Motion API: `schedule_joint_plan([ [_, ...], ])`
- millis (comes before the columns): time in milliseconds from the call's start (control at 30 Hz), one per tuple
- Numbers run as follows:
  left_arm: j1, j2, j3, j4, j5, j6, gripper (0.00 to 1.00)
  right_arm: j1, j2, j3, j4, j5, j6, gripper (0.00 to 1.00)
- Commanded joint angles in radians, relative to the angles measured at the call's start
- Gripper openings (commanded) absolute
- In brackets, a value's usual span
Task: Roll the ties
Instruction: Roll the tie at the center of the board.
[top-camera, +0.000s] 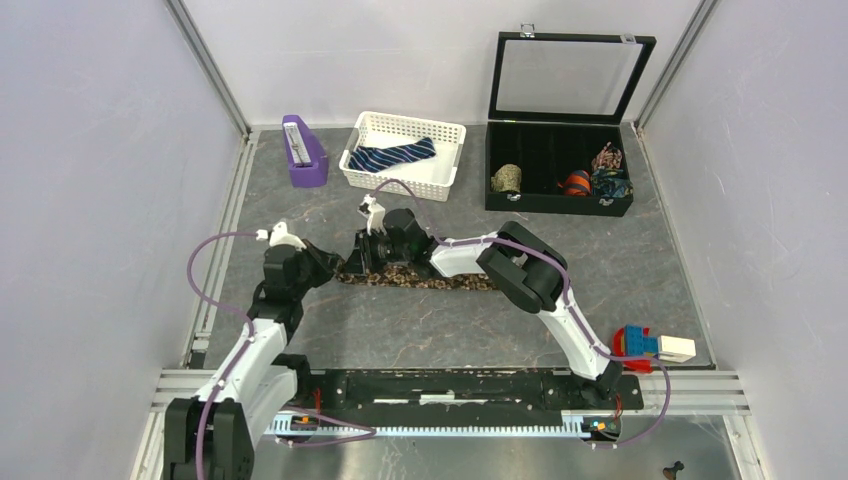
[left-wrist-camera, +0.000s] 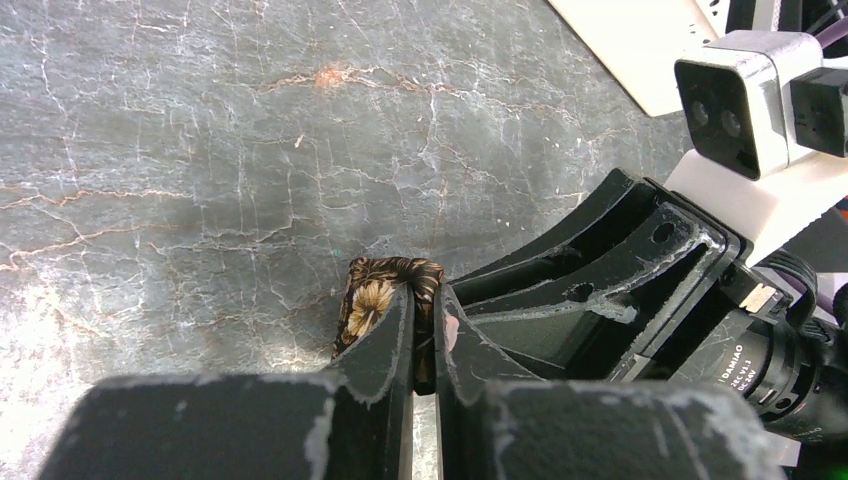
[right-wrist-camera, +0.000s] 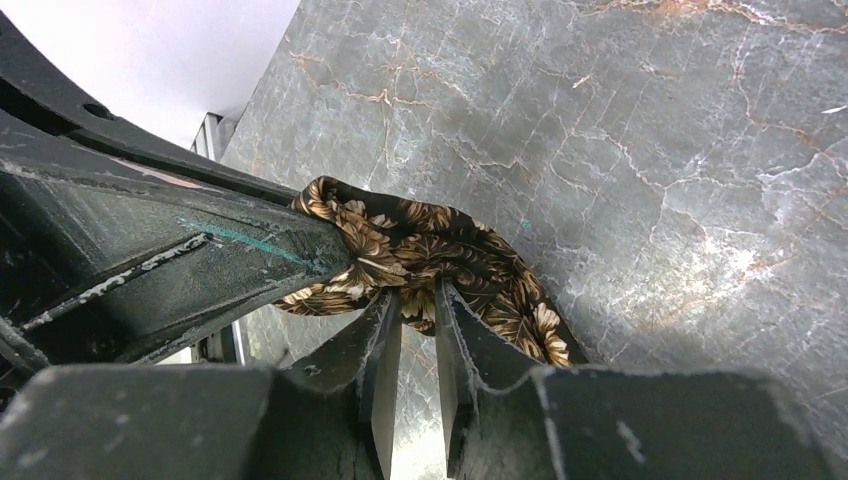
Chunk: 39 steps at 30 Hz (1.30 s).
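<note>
The brown-and-tan print tie (top-camera: 430, 281) lies stretched across the middle of the grey table. Its left end is folded over and pinched by my left gripper. My left gripper (top-camera: 338, 262) is shut on the folded end (left-wrist-camera: 378, 300). My right gripper (top-camera: 366, 250) is part open at the same end (right-wrist-camera: 430, 255) from the other side, its fingers right against the left ones. The navy striped tie (top-camera: 395, 156) lies in the white lattice basket (top-camera: 440, 180) at the back.
A purple holder (top-camera: 303, 152) stands at the back left. An open black case (top-camera: 556, 185) at the back right holds several rolled ties. A red-blue-white object (top-camera: 652, 345) lies near the right arm's base.
</note>
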Motion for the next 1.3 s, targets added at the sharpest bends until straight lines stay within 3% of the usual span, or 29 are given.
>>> schedule_joint_plan([
  [0,-0.043,-0.007,0.046,-0.013,-0.076,0.052,0.02,0.007,0.010,0.031,0.047,-0.011,0.009,0.25],
  [800,-0.241,0.101,0.039,0.046,-0.269,0.053,0.02,-0.049,-0.139,-0.199,0.089,-0.030,-0.033,0.25],
  [1033,-0.301,0.139,0.067,0.043,-0.341,0.070,0.02,-0.060,-0.206,-0.224,-0.036,-0.030,-0.106,0.26],
  [1267,-0.355,0.164,0.094,0.032,-0.398,0.083,0.02,-0.123,-0.305,-0.342,-0.055,-0.004,-0.142,0.27],
])
